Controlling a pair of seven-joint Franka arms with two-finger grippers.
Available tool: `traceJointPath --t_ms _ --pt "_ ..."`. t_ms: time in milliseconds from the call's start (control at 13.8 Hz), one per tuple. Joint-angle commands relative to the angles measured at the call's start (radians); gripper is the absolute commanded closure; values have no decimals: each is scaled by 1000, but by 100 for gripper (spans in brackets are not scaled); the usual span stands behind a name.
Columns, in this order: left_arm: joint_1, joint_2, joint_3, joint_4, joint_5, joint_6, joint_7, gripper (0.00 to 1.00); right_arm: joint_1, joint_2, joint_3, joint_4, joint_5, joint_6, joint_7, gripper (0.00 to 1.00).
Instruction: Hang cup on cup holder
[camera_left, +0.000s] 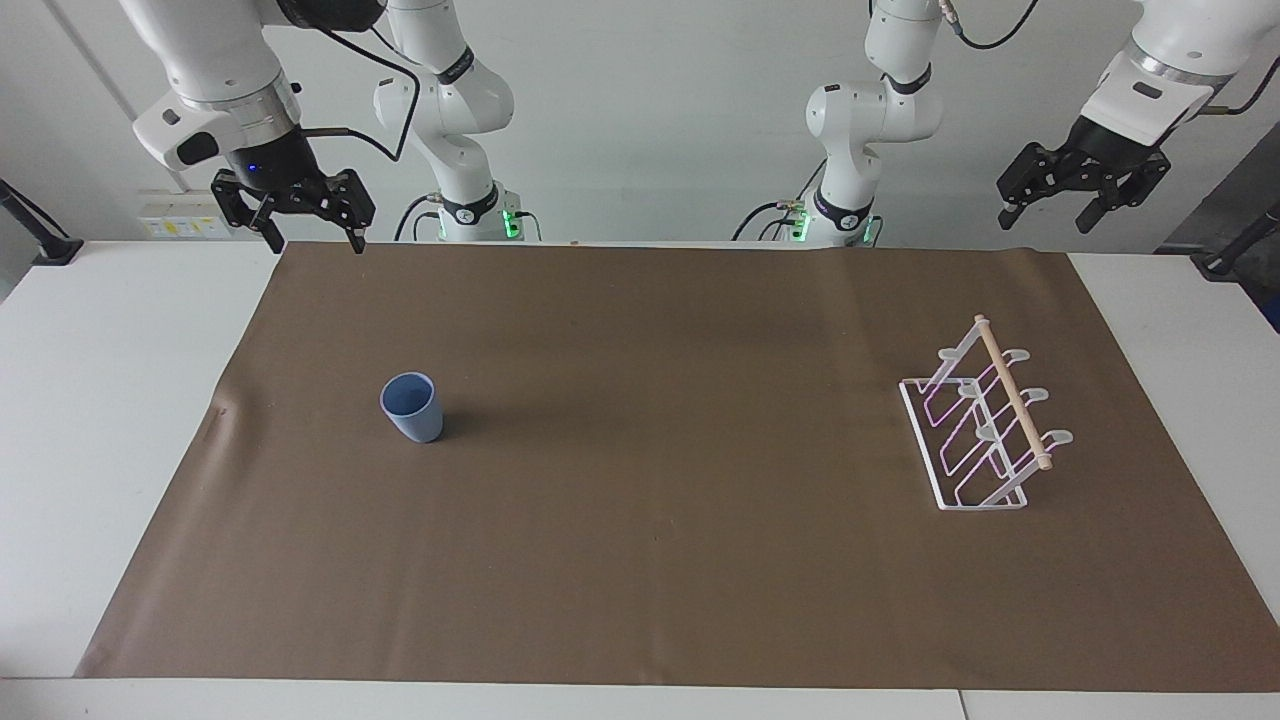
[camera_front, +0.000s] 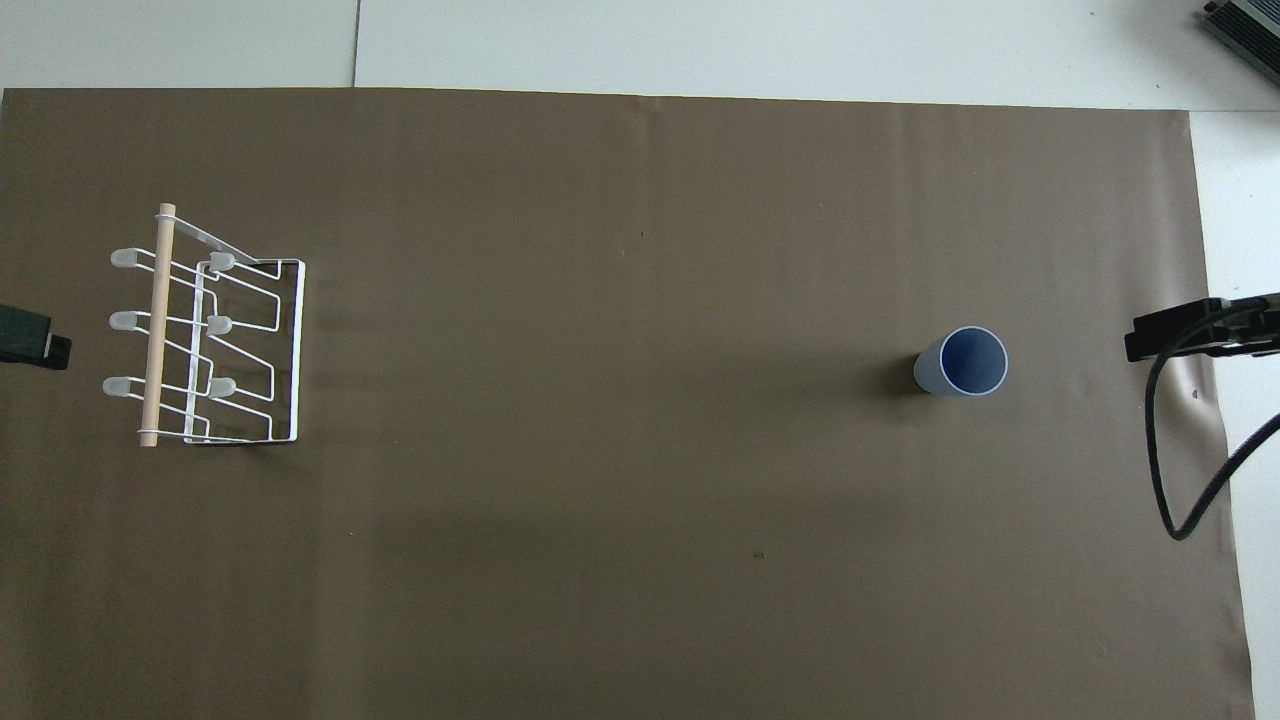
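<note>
The cup (camera_front: 961, 361) stands upright on the brown mat (camera_front: 620, 300), mouth up, toward the right arm's end of the table, just inward of the dark tip of the right gripper (camera_front: 1180, 333) at the frame's edge. The cup holder (camera_front: 205, 335) stands well apart from it toward the left arm's end, its wooden dowel (camera_front: 158, 325) on the side facing the left gripper (camera_front: 30, 340), whose tip barely shows there.

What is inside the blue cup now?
Nothing: the overhead view looks straight into the cup, which stands upright on the brown mat, and shows only its darker blue inside. The mat below its base is covered.
</note>
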Motion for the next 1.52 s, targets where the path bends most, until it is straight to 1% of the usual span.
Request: traceJointPath --t_ms 0,144,578,1011,1227,1372,1444 --pt "6 -36 -2 -36 15 -6 25 0 -2 -8 3 -4 -16 10 34 0" --pt "5 -50 -2 -56 15 5 25 0 -2 -8 4 -3 -16 10 42 0" --pt "-4 -49 -4 -55 13 10 17 0 -7 -12 3 -11 -8 12 51 0" --pt "-12 -49 -12 -55 13 10 18 0 -7 -32 3 -55 -6 30 43 0" --pt "-23 -50 -24 -55 6 10 18 0 -22 -60 -3 -167 1 179 23 0" --pt "-26 -50 -27 -55 6 10 18 0 -22 -54 -3 -230 3 254 17 0" --pt "-26 -50 -27 -55 6 10 18 0 -22 -46 -3 -268 3 314 3 0"
